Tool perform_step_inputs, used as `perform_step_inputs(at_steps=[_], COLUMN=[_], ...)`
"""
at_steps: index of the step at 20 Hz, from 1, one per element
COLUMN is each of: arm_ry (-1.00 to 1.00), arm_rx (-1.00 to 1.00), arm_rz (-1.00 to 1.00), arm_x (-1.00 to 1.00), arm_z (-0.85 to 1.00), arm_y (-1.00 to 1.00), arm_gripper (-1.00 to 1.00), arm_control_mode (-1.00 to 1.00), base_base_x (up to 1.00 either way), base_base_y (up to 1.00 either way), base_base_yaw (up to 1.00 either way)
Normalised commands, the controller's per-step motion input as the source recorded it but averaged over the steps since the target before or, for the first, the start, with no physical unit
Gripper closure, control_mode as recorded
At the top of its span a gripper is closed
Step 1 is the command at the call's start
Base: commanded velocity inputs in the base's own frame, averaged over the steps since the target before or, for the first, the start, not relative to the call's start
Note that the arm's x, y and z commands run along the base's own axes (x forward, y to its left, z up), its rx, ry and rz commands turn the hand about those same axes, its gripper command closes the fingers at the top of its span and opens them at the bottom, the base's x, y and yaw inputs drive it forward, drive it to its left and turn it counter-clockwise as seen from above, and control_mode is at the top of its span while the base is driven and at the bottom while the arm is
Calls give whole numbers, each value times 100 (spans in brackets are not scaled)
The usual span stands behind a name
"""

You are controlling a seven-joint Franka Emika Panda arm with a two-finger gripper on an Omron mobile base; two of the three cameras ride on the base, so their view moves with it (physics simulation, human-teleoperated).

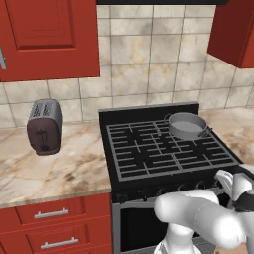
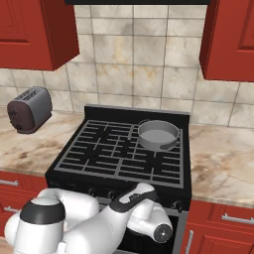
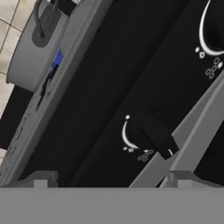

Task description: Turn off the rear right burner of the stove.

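Observation:
The stove [image 1: 144,161] [image 2: 99,156] is a wide black range with grey bar grates. Its rear right burner [image 1: 210,134] carries a grey pot [image 1: 186,125] [image 2: 158,134], and in the hand view a small blue flame [image 3: 57,58] shows beside the pot [image 3: 30,50]. My gripper [image 3: 112,179] is open, close in front of the black knob panel. A dark knob [image 3: 151,133] with a white arc sits just ahead, between the spread fingertips [image 3: 41,179] and apart from them. A second knob [image 3: 214,26] is at the upper right corner.
A grey-brown toaster [image 1: 44,126] [image 2: 30,109] stands on the marble counter [image 1: 59,168] left of the stove. Red cabinets hang above on both sides and red drawers [image 1: 49,216] sit below. My arm [image 2: 134,198] reaches low across the stove front.

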Motion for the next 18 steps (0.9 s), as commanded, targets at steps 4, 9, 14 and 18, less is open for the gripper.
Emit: perform_step_inputs(at_steps=[4, 9, 14, 18], arm_ry=[0, 0, -1, 0], arm_rx=[0, 0, 0, 0], arm_rz=[0, 0, 0, -2], arm_x=[13, 0, 0, 7], arm_z=[-1, -5, -12, -9], arm_y=[-6, -26, -3, 0], arm_gripper=[-100, -100, -100, -100], arm_control_mode=[-100, -100, -100, -100], base_base_x=[0, 0, 0, 0], base_base_y=[0, 0, 0, 0], base_base_yaw=[0, 0, 0, 0])
